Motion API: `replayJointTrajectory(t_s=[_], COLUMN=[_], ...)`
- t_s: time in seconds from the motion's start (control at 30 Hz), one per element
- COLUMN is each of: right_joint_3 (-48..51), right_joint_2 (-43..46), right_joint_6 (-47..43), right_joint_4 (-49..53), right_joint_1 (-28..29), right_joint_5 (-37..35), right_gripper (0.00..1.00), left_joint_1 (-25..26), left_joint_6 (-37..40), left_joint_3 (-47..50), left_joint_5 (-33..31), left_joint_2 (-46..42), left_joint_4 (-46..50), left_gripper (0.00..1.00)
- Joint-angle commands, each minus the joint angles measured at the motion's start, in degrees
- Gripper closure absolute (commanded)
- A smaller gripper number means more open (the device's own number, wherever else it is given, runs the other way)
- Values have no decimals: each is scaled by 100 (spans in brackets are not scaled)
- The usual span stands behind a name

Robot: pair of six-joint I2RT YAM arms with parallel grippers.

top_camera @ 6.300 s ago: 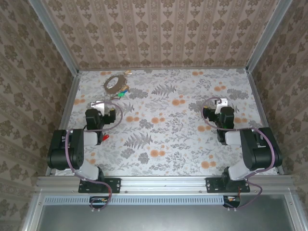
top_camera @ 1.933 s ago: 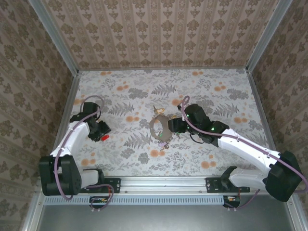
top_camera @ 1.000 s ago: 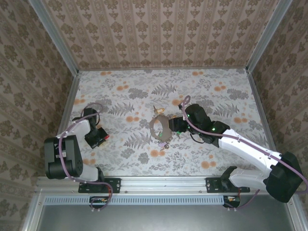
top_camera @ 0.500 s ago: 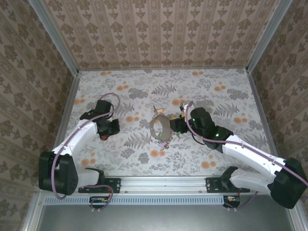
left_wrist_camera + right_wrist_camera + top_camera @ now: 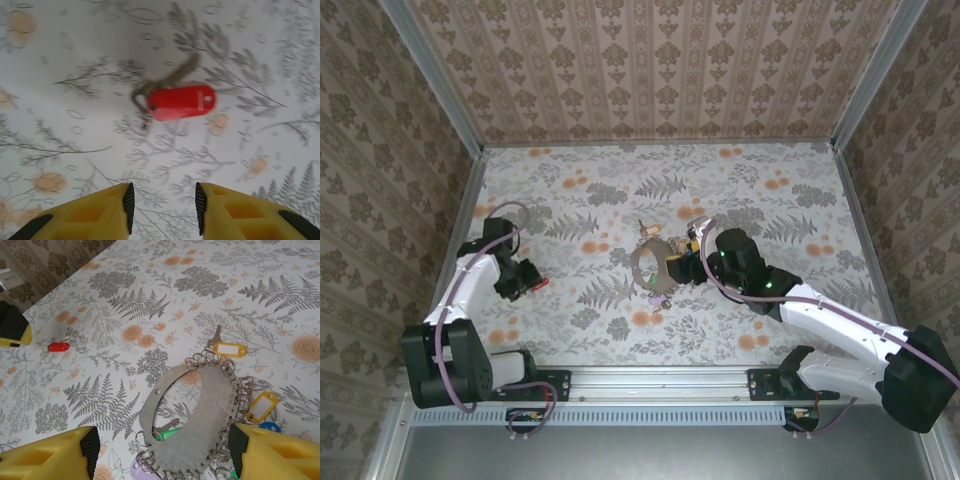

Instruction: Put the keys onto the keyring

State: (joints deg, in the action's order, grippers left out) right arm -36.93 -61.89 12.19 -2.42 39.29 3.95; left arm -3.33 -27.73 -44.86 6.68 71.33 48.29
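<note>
A red key (image 5: 182, 102) lies flat on the flowered table just ahead of my left gripper (image 5: 164, 207), which is open with bare table between its fingers. From above, that red key (image 5: 537, 284) sits right beside the left gripper (image 5: 523, 280). The keyring (image 5: 215, 410), a flat grey metal hoop edged with small wire rings, lies on the table between the partly open fingers of my right gripper (image 5: 162, 452). Yellow-tagged keys (image 5: 230, 349), a green key (image 5: 167, 432) and a purple tag (image 5: 137, 471) hang around it. The overhead view has the keyring (image 5: 660, 284) left of the right gripper (image 5: 682, 262).
Patterned walls close in the table (image 5: 770, 190) on three sides, with metal rails at the corners. The left gripper's yellow finger (image 5: 12, 330) shows at the far left of the right wrist view, near the red key (image 5: 59, 346).
The left gripper has gone from fully open to partly open and its arm has swung back left beside the red key. The right gripper's fingers have come a little closer together around the keyring.
</note>
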Motion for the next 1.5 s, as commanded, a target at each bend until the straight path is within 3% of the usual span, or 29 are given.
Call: replayJointTrajectory(t_s=[0.0,0.13,0.33,0.67,0.93,1.3,1.47], right_joint_3=[-161,-157,78,133,228,269,256], right_joint_2=[-16,65,314,397,519,577,564], right_joint_6=[124,183,305,325,381,355,371], right_joint_4=[88,109,-64,-198,-259,-270,-262], right_joint_1=[53,53,61,57,61,58,61], right_joint_5=[92,-6,-148,-222,-288,-288,-284], right_gripper=[28,29,29,29,30,31,32], left_joint_1=[-178,-389,-728,-376,-327,-183,-177], left_joint_6=[243,361,355,427,501,553,584], left_joint_3=[-127,-312,-296,-535,-708,-918,-932], left_joint_5=[211,295,522,600,326,-95,-123], left_joint_2=[261,910,1158,1870,2075,1990,2111], left_joint_4=[-82,-55,-211,-268,-154,15,38], left_gripper=[59,59,65,66,80,76,87])
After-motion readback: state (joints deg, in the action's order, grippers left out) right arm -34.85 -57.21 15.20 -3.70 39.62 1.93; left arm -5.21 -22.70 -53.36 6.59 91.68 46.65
